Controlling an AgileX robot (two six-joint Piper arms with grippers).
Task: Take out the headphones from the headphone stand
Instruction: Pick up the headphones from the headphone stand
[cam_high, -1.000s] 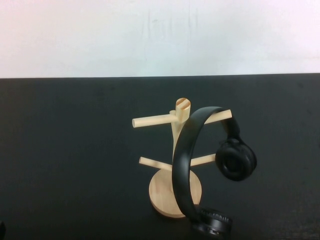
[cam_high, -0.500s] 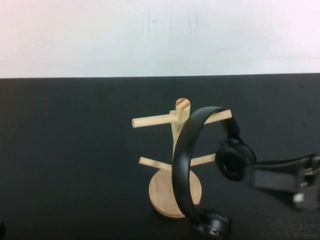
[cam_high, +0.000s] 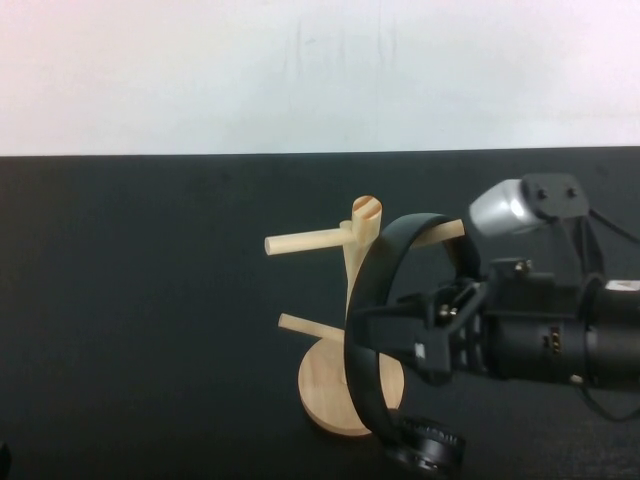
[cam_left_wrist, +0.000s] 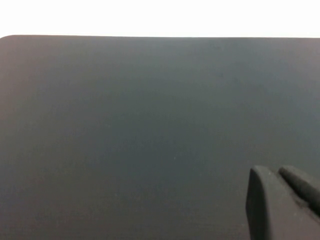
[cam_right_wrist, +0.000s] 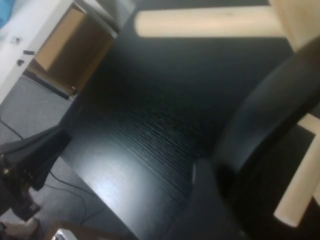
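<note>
Black table (cam_high: 150, 300) with a white wall (cam_high: 300, 70) behind; nothing else sits on it apart from the headphone stand (cam_high: 350, 385) and its load. The right arm's body covers the far ear cup and the stand's lower right-hand peg, so that side of the stand is partly hidden in the high view. The right gripper (cam_high: 385, 322) reaches in from the right at mid height of the stand, its tips right at the headband of the headphones (cam_high: 362, 330); its fingers look spread, but whether they straddle or touch the band I cannot tell. In the right wrist view 1 finger (cam_right_wrist: 210, 200) sits just beside the band (cam_right_wrist: 265, 125), nothing visibly clamped. The left gripper (cam_left_wrist: 282, 202) is parked low over bare table, well apart from the stand, both fingers lying against each other with no gap. Versus 1 second ago: the right arm was out of view then, half a second ago it was just entering by the far ear cup, now it is in at the band; headphones and stand have not moved. Headphones: black, wide smooth arched band draped over the upper right peg, hanging down across the wooden post, near ear cup (cam_high: 428, 448) down by the round base at the table's near edge. Stand is light wood, upright, with 2 left pegs visible.
</note>
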